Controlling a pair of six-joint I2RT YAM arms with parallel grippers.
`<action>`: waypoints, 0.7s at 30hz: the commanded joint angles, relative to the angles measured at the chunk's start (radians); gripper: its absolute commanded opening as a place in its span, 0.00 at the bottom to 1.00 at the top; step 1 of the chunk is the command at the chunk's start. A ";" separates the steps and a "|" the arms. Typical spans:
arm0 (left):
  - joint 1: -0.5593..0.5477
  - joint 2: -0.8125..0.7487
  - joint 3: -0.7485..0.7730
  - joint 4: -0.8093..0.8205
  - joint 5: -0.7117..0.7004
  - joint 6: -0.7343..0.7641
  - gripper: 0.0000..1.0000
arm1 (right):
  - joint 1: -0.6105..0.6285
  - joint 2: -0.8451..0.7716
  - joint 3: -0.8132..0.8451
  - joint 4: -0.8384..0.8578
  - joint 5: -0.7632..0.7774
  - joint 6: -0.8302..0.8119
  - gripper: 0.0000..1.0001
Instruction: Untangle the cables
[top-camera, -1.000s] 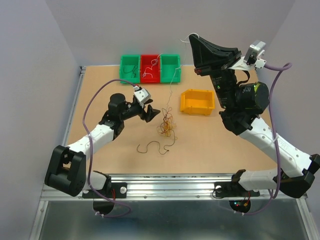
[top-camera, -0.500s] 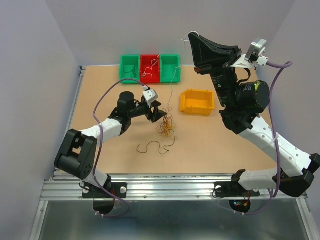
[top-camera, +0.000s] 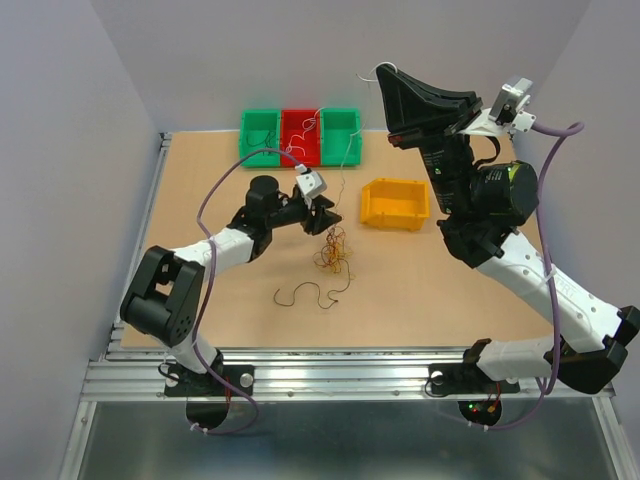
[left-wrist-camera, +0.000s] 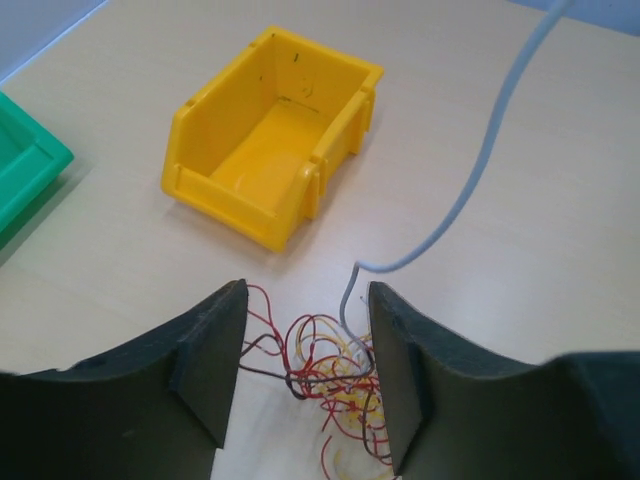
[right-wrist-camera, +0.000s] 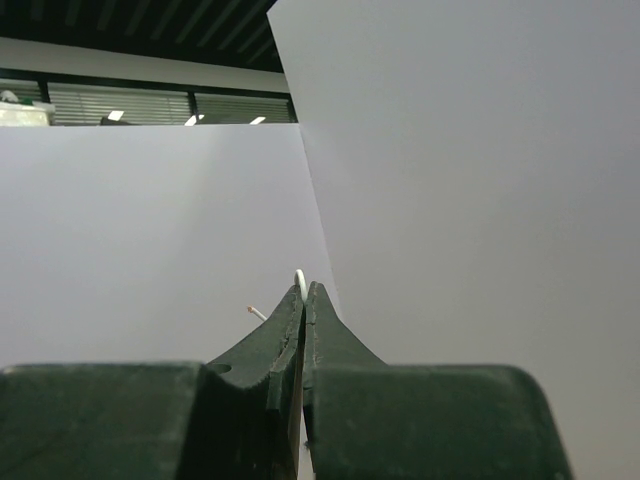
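Cables (top-camera: 333, 250): one tangle, mid-counter. Left gripper (left-wrist-camera: 305, 300) jaws apart, the tangle showing between them, just below. Right gripper (right-wrist-camera: 303, 292) high over far-right corner, jaws pinched on one white strand (left-wrist-camera: 470, 190). One loose dark strand (top-camera: 305, 293) nearer near edge. Bins: row of three (top-camera: 290, 120) at far edge, one yellow bin (top-camera: 396, 215).

Pale lilac walls (top-camera: 180, 60) enclose a tan wooden table (top-camera: 420, 290).

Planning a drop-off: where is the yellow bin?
In the top view, the yellow bin sits right of centre, just right of the left gripper and tangled cables.
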 joint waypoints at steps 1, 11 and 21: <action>-0.025 0.027 0.061 0.030 0.010 0.009 0.50 | 0.004 -0.003 0.058 0.056 0.002 0.015 0.00; -0.033 -0.074 0.109 -0.069 -0.024 0.041 0.00 | 0.004 -0.090 -0.091 0.056 0.058 -0.031 0.01; -0.033 -0.227 0.594 -0.586 -0.246 0.133 0.00 | 0.003 -0.296 -0.653 0.163 0.315 -0.117 0.01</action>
